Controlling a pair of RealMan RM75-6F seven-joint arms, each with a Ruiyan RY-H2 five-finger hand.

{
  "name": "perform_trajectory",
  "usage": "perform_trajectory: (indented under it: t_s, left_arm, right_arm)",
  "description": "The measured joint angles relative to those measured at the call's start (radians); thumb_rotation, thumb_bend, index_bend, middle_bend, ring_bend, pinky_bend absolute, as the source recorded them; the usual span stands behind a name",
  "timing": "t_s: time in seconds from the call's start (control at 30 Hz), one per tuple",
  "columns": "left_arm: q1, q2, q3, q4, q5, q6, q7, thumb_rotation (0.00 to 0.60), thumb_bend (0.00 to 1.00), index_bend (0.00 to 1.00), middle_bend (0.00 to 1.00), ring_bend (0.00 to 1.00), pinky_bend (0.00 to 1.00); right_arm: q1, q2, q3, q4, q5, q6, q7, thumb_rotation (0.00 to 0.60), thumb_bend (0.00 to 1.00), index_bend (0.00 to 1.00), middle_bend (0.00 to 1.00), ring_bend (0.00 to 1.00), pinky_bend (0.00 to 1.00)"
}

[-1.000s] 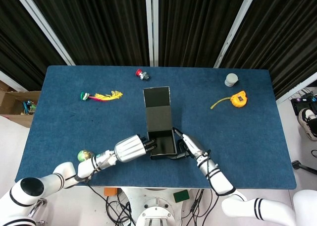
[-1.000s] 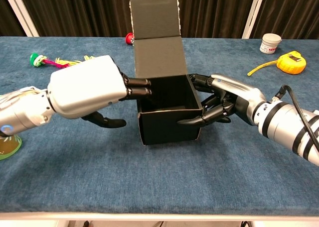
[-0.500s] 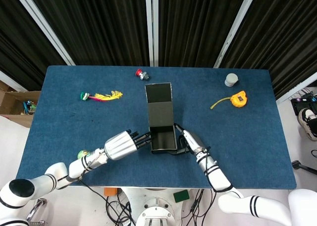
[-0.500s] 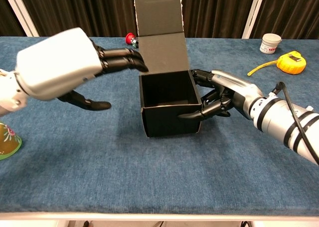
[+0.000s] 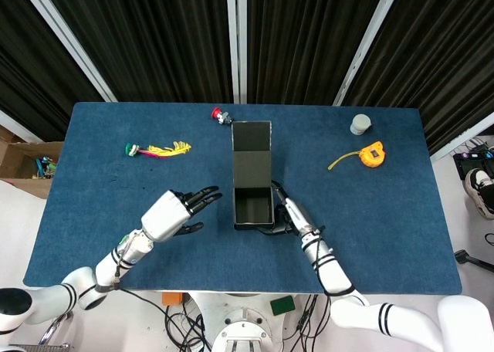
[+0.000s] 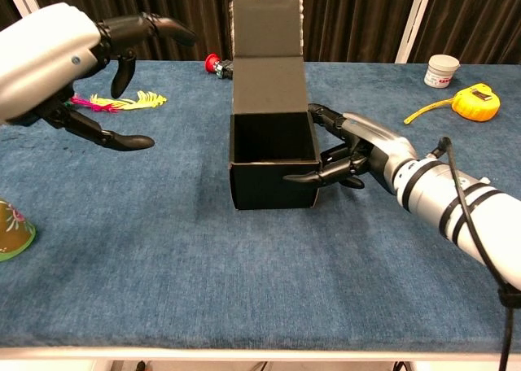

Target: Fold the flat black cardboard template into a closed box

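The black cardboard box (image 5: 253, 210) stands upright at the middle of the blue table, its top open. Its lid flap (image 6: 266, 31) rises straight up from the back wall. My right hand (image 6: 352, 153) grips the box's right front corner, thumb across the front face and fingers along the right wall. In the head view the right hand (image 5: 285, 213) sits tight against the box's right side. My left hand (image 5: 181, 211) is well left of the box and holds nothing. In the chest view the left hand (image 6: 69, 58) hovers high with fingers spread.
A yellow tape measure (image 5: 372, 154) and a white jar (image 5: 360, 123) lie at the back right. A red-capped item (image 5: 221, 116) sits just behind the lid. A yellow and pink feather toy (image 5: 158, 148) lies back left. A green cone-shaped toy (image 6: 11, 231) stands near the front left edge.
My left hand has let go of the box's left wall and pulled up and away to the left. The box has slid a little farther back, with my right hand still on it.
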Motion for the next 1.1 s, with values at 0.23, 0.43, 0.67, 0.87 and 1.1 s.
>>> perform_trajectory:
  t_s: [0.23, 0.43, 0.67, 0.87, 1.1]
  left_arm:
    - [0.027, 0.044, -0.02, -0.171, -0.137, -0.155, -0.182, 0.6, 0.09, 0.08, 0.14, 0.65, 1.0]
    - [0.025, 0.055, -0.04, -0.235, -0.241, -0.314, -0.317, 0.6, 0.09, 0.02, 0.1, 0.65, 1.0]
    - [0.0, 0.048, -0.068, -0.269, -0.333, -0.499, -0.467, 0.6, 0.09, 0.0, 0.03, 0.62, 1.0]
    - [-0.03, 0.007, -0.112, -0.269, -0.42, -0.642, -0.548, 0.6, 0.09, 0.0, 0.01, 0.62, 1.0]
    - [-0.06, -0.068, -0.171, -0.213, -0.475, -0.728, -0.587, 0.6, 0.09, 0.0, 0.0, 0.62, 1.0]
  right_arm:
    - [-0.018, 0.038, -0.015, -0.041, -0.001, -0.002, -0.002, 0.6, 0.08, 0.0, 0.01, 0.63, 1.0]
    - [-0.035, 0.089, -0.029, -0.086, -0.005, -0.007, -0.004, 0.6, 0.08, 0.0, 0.0, 0.63, 1.0]
    - [-0.076, 0.209, -0.046, -0.186, -0.055, 0.046, -0.002, 0.6, 0.15, 0.0, 0.06, 0.63, 1.0]
    - [-0.115, 0.385, -0.03, -0.355, -0.138, 0.14, 0.017, 0.6, 0.15, 0.0, 0.1, 0.63, 1.0]
    - [-0.141, 0.493, -0.006, -0.451, -0.178, 0.199, 0.049, 0.6, 0.16, 0.0, 0.1, 0.63, 1.0]
